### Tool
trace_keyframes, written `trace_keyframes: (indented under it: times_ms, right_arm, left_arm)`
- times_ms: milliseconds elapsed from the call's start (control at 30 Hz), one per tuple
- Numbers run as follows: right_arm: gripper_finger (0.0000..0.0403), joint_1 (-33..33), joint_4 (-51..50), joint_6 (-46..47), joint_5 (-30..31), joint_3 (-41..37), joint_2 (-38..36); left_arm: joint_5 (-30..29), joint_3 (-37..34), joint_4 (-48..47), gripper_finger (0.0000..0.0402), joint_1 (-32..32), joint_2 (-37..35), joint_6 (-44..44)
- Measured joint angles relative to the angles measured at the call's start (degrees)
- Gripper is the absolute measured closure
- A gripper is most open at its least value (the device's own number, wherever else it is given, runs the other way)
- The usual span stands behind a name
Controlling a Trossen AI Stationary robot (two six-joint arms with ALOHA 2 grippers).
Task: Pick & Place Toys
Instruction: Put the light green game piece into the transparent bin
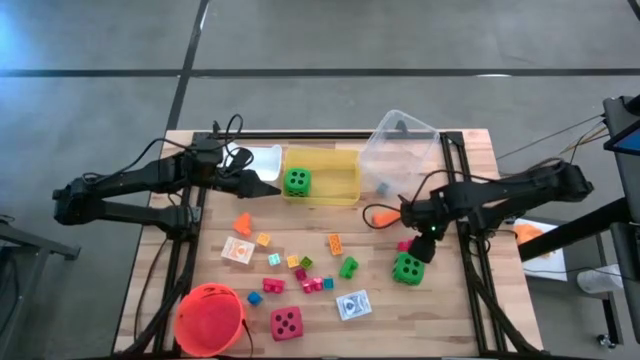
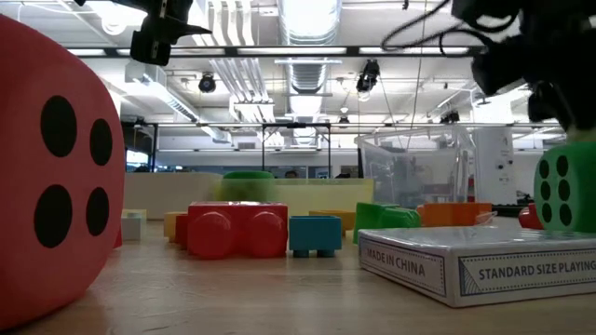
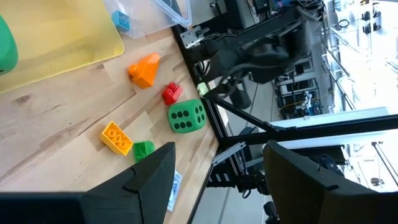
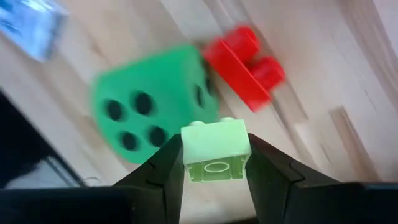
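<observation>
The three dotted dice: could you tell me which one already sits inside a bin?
The green die in the yellow bin. The other green die and the pink-red die both sit on the bare table.

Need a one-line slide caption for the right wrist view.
Right gripper shut on a light green block, held above a green die and a red block on the wooden table.

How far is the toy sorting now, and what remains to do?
Done: one green die lies in the yellow bin. In hand: the right gripper holds a light green block. Left: the other green die, the pink-red die and many small blocks on the table.
</observation>
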Motion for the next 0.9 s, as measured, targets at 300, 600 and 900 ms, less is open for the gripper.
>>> trace_keyframes:
  times_ms: [300,600,900]
  right_arm:
    - [0.0275,0.0,7.6,1.2,2.9,7.4,-1.5]
    - [0.0275,-4.6,4.9,-3.5,22.5,21.3,1.0]
    - [0.0275,-23.6,-3.2,-23.0,25.0,32.0,11.7]
  left_arm:
    - [0.0,0.0,0.2,0.0170,0.0,0.0,-0.6]
    - [0.0,0.0,0.2,0.0169,0.0,0.0,-0.4]
    - [-0.2,0.0,0.2,0.0169,0.0,0.0,0.9]
